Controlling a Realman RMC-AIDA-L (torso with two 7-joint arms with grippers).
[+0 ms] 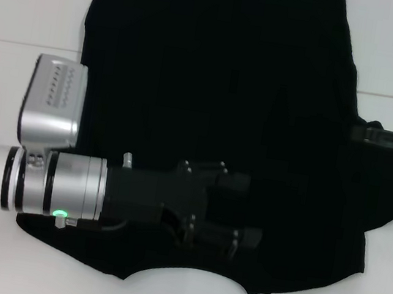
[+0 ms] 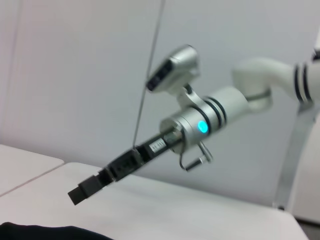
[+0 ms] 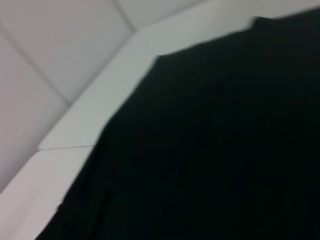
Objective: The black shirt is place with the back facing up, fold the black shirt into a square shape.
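White table [image 1: 25, 3] held the black shirt [image 1: 213, 83], spread flat across the middle. Left gripper [image 1: 234, 213] hung over its near part, fingers apart, holding nothing. Right gripper [image 1: 367, 133] reached in at the shirt's right edge; I couldn't tell its fingers.

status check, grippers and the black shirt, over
Left gripper over the black shirt near its neckline, fingers apart. Right gripper at the shirt's right edge. Shirt spread flat on the white table. Nothing in the way.

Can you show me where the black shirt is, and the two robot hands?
black shirt [image 1: 213, 83]: head view, middle of the cloth.
left gripper [image 1: 249, 213]: head view, between its fingertips, above the shirt.
right gripper [image 1: 358, 133]: head view, its tip at the shirt's edge.
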